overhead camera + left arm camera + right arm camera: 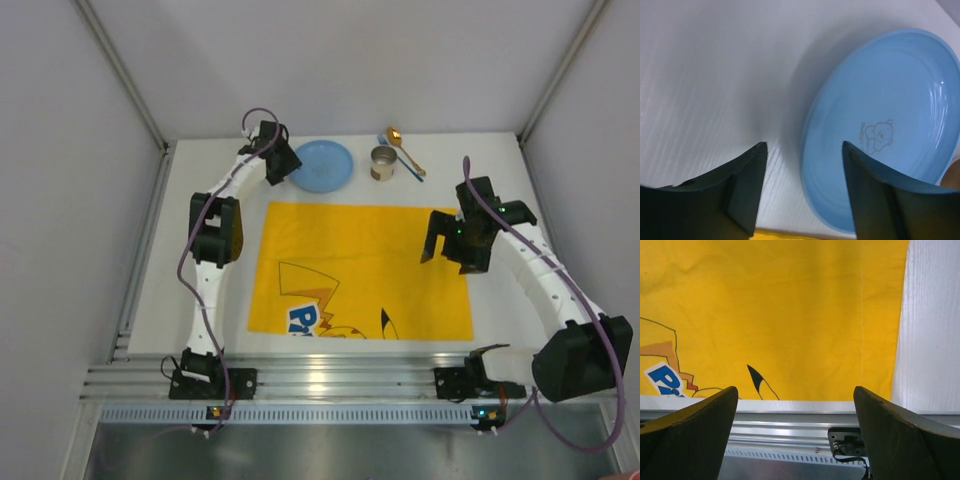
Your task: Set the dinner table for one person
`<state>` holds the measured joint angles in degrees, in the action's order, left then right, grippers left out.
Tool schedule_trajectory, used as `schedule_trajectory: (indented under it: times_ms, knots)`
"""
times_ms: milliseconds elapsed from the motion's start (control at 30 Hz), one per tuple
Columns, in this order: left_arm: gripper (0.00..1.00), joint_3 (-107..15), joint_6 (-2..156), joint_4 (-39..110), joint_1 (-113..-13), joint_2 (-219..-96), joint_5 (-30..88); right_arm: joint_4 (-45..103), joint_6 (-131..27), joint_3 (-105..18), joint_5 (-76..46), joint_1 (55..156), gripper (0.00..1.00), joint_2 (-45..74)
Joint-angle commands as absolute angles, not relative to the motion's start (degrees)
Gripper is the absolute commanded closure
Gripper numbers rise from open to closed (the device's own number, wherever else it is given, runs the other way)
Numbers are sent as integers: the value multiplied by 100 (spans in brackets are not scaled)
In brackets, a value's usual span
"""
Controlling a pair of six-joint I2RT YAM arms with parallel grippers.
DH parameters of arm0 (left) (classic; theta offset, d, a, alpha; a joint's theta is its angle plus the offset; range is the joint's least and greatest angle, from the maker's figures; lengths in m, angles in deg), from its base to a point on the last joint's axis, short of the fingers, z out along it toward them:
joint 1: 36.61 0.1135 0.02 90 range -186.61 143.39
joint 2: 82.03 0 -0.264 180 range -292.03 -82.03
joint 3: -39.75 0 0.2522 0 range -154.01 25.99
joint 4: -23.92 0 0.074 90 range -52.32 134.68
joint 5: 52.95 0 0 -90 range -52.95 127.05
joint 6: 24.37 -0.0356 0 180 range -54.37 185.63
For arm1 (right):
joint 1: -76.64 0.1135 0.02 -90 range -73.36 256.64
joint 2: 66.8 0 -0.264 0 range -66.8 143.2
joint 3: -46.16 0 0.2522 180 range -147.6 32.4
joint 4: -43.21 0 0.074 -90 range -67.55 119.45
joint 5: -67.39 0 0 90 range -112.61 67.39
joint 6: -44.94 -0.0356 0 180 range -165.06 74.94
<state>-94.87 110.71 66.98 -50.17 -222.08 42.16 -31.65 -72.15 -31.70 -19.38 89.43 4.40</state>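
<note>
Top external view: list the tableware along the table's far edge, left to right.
Round light-blue glossy plate → short cylindrical silver metal cup → gold metal spoon

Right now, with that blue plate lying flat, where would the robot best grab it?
Probably by the rim, on the side facing the left gripper. The blue plate is shallow and flat on the dinner table, so only its raised edge gives the fingers something to pinch: one inside, one outside. The open jaws stand either side of it.
</note>
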Motion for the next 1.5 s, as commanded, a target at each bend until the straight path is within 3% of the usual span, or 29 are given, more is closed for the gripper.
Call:
schedule_trajectory:
  times_ms: [0, 200, 233, 267, 300, 500, 633, 900, 1100, 1167, 1200, 1300, 1400, 1467]
  knots:
    - [38, -9934, 11098, 6520, -4953, -22537, 3741, -3198, -7319, -3272, -2111, 8789, 0, 728]
    - [63, -10013, 11090, 6238, -4944, -22854, 3109, -2988, -7143, -4282, -1788, 8745, 0, 1765]
    - [72, -10057, 11081, 6229, -4936, -22932, 3056, -2944, -7108, -4510, -1690, 8745, 0, 2175]
    - [97, -10101, 11081, 6203, -4927, -22959, 2968, -2822, -7055, -5043, -1594, 8727, 0, 2406]
    - [100, -10171, 11107, 6202, -4901, -22986, 2924, -2751, -7029, -5353, -1323, 8692, 0, 2626]
    - [100, -9847, 11064, 6027, -4804, -22240, 2607, -2635, -7450, -8463, -784, 8473, 0, 4980]
    - [100, -9119, 10905, 5921, -4804, -21072, 2466, -2847, -7924, -10834, -600, 8358, 0, 6923]
    - [100, -6825, 10238, 6247, -4926, -18789, 2370, -1995, -8558, -10805, -1081, 8411, 0, 7777]
    - [100, -5558, 9878, 6711, -5706, -17468, 2535, -1801, -8628, -10911, -1487, 8455, 10, 7980]
    - [100, -5504, 9623, 7168, -5945, -17292, 2580, -1871, -8558, -10885, -1662, 8455, 22, 7963]
    - [100, -5504, 9544, 7308, -6120, -17273, 2511, -1862, -8506, -10850, -1715, 8463, 39, 7945]
    - [100, -5303, 9244, 7591, -6411, -17246, 2466, -1915, -8339, -10797, -1891, 8481, 63, 7945]
    - [100, -4916, 9209, 7696, -6465, -17422, 2493, -1959, -8215, -10578, -1953, 8525, 100, 7849]
    - [100, -4705, 9209, 7618, -6474, -17623, 2388, -1968, -8180, -10489, -1909, 8542, 100, 7674]
